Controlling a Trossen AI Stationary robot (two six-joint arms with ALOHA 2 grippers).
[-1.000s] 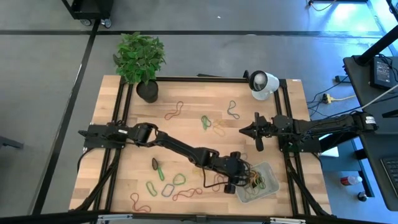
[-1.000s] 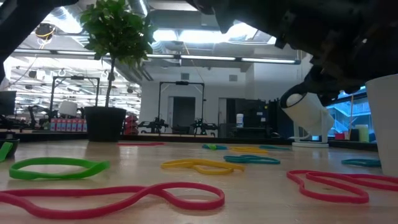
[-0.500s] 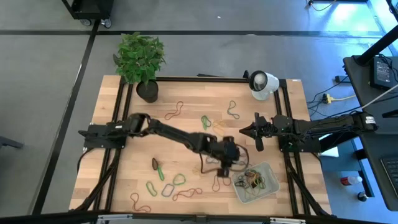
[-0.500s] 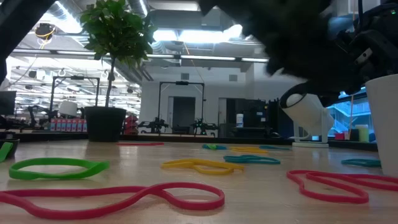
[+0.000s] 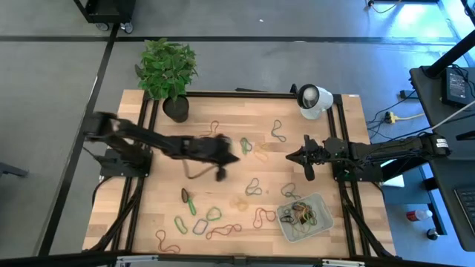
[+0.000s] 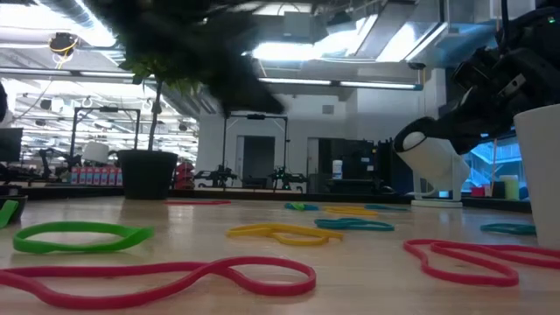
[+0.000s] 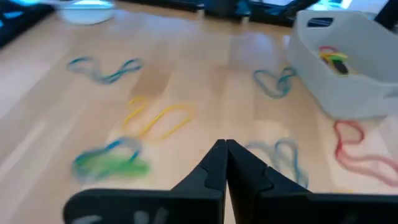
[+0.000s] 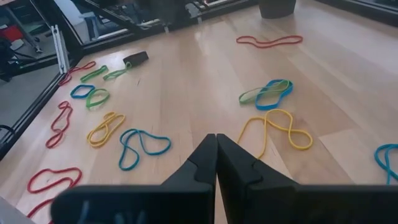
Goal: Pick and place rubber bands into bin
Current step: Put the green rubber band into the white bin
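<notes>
Yellow and green-blue rubber bands lie just ahead of your left gripper, which hovers mid-table with its fingers pressed together and nothing between them; the yellow loop's long axis runs obliquely across the approach line, by the left wrist view; the bin sits well apart, toward the table's near right corner, already holding a tangle of bands; your right gripper waits at the table's right side, likewise shut and empty; the left arm looks nearer those loops, but it is drawing back, so the right one must spread its fingers before descending.

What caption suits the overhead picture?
Left gripper, shut and empty, over scattered rubber bands; bin partly filled.
</notes>
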